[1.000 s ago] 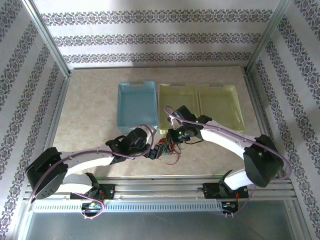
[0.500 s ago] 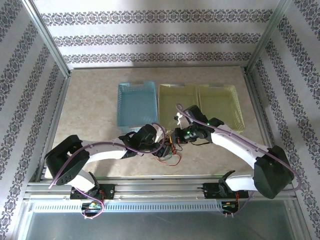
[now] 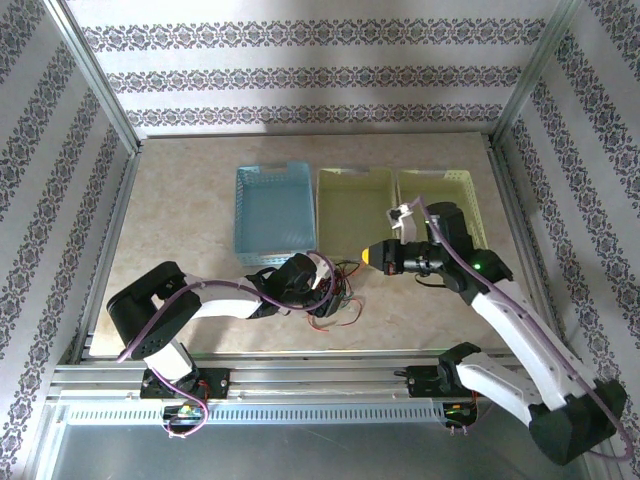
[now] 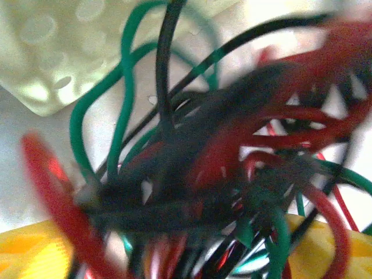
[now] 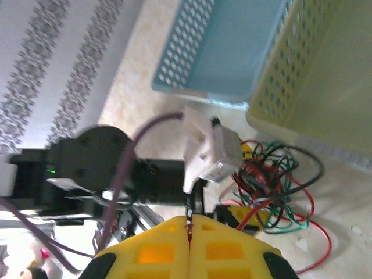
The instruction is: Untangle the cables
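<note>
The cables are lying in one red, green and black knot on the bench, just in front of the near rims of the blue basket and the middle yellow basket. The left tool is sitting down in that knot. In the left wrist view its yellow fingers are standing wide apart with strands bunched between them, so it is straddling the tangle, not clamping it. The right tool is hanging raised, up and to the right of the knot, its fingers pressed together. A thin dark line is showing at their seam in the right wrist view, but I cannot tell whether that is a pinched strand.

I am reading this as the start of a separating pull. The next move is calling for the left tool to close firmly on the bundle and pin it while the right draws one strand away slowly. If the right is holding nothing, it is needing a loose outer loop first.
</note>
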`<action>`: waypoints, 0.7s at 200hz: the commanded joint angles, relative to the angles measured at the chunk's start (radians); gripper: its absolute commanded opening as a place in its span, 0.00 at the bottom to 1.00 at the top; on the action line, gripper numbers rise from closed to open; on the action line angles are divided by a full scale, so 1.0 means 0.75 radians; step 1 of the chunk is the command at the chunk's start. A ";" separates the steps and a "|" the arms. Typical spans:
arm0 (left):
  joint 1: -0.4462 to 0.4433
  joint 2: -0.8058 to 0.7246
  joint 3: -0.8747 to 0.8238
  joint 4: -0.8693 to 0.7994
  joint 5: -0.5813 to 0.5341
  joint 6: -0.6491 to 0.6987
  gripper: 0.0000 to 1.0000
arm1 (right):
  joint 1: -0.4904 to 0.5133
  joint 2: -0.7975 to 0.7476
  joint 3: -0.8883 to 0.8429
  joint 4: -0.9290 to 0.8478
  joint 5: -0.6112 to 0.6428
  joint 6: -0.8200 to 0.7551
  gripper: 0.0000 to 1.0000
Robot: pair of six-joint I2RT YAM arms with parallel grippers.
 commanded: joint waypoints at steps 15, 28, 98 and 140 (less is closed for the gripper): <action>-0.013 0.027 -0.040 -0.048 -0.025 -0.010 0.77 | -0.077 -0.102 0.201 -0.017 -0.060 -0.075 0.00; -0.012 0.033 -0.040 -0.051 -0.034 -0.014 0.66 | -0.100 -0.107 0.259 -0.017 -0.088 -0.085 0.00; -0.014 -0.074 -0.074 -0.048 -0.020 -0.018 0.51 | -0.116 -0.071 0.347 -0.006 -0.179 -0.075 0.00; -0.016 -0.439 -0.118 -0.176 0.113 -0.015 0.82 | -0.071 -0.092 0.214 0.000 -0.196 -0.042 0.00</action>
